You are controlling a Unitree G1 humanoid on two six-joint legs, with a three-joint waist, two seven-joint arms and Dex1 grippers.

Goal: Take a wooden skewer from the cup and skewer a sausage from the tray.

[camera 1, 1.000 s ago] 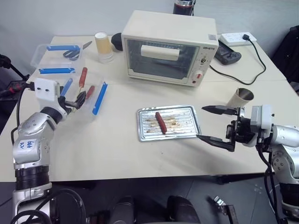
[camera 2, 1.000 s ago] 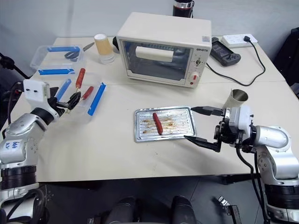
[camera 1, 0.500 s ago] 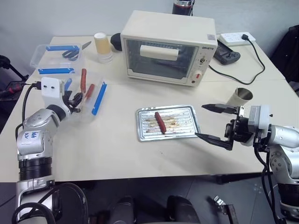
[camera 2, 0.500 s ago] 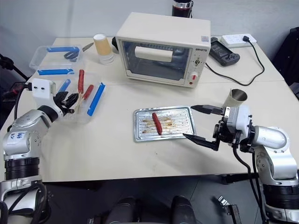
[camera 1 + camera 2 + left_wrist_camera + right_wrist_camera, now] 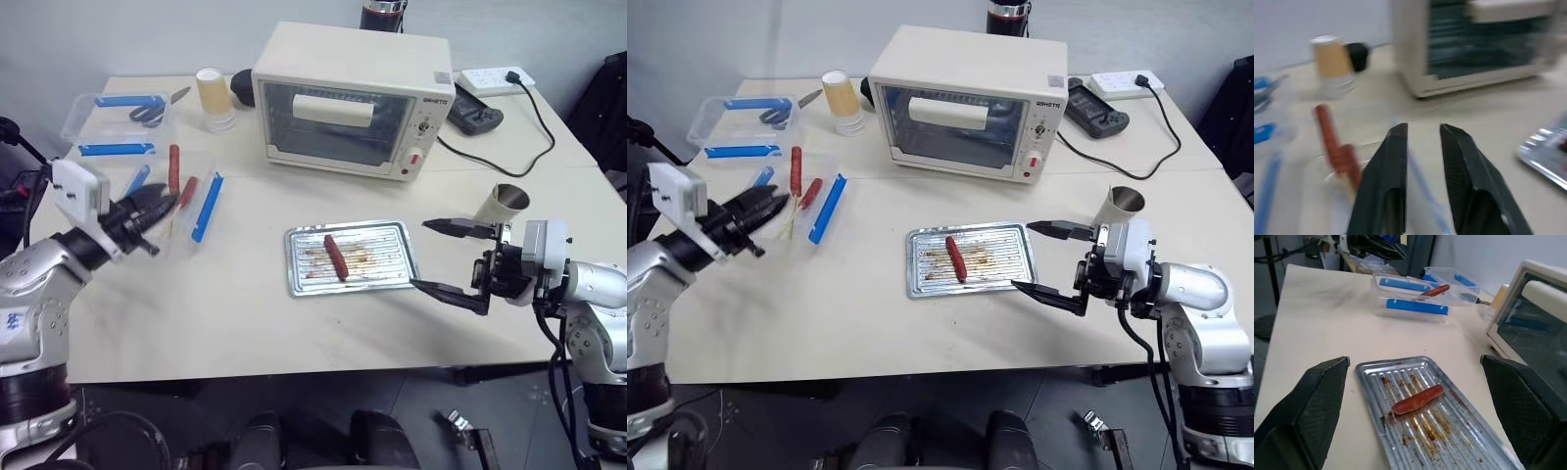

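Left gripper [image 5: 1422, 128]: jaws drawn near with a narrow gap and nothing seen between them, beside the clear box [image 5: 186, 235]. Right gripper [image 5: 419, 256]: jaws spread wide at the right edge of the tray [image 5: 348, 226], where the sausage [image 5: 336, 257] lies. The cup [image 5: 505, 204] leans just behind that gripper, its contents too small to tell, so a careless right-arm move could topple it or shove the tray, and the left gripper, well apart from it, may grab something from the box.

blur: left wrist view smeared | tray [image 5: 1546, 157] cut by edge | cup [image 5: 508, 205] contents too small to tell
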